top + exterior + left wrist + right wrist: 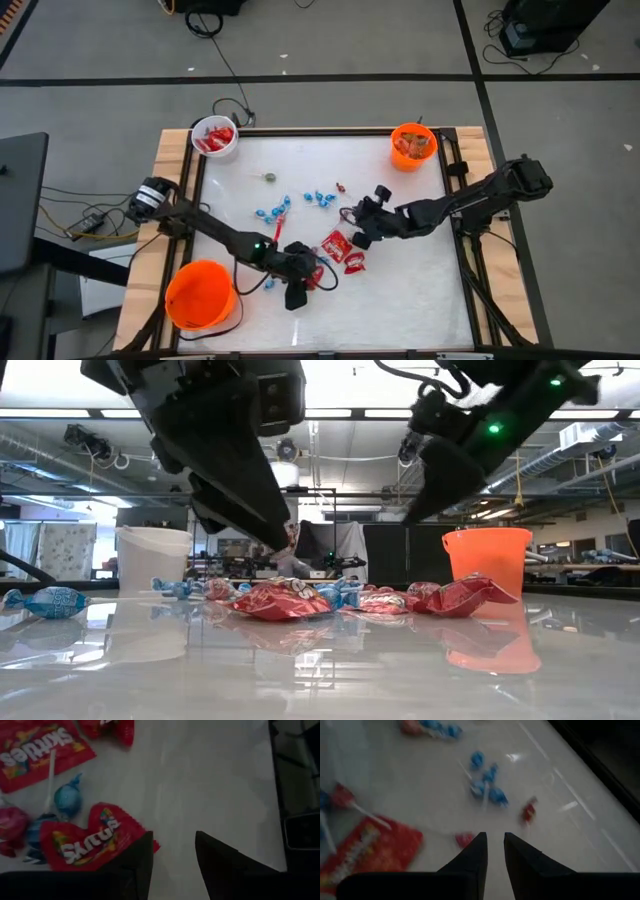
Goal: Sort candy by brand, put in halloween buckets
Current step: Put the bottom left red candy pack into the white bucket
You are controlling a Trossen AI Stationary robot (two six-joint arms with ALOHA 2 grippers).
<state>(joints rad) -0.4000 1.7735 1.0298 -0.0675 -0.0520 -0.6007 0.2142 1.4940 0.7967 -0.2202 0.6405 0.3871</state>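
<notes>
Left gripper (172,857) sits low over the table's near-middle, fingers parted with a clear gap and nothing between them. One finger edges onto a red Skittles packet (90,840), so I read this as lining up a pick. Right gripper (492,851) hovers over the table's centre-right, fingers a narrow slit apart, empty, pointed toward loose blue-wrapped sweets (487,782) and a small red piece (529,811).

Candy is still mostly unsorted in mid-table: flat glossy crinkled red packets (338,246), small round blue twists (272,211), and lollipops on thin white sticks.

Buckets stand at the table's edges, likely to keep the middle free for picking: white pail (215,138) far left with red packets inside, small orange one (412,146) far right with some contents, and larger smooth plastic orange bucket (199,294) near left, apparently empty.
</notes>
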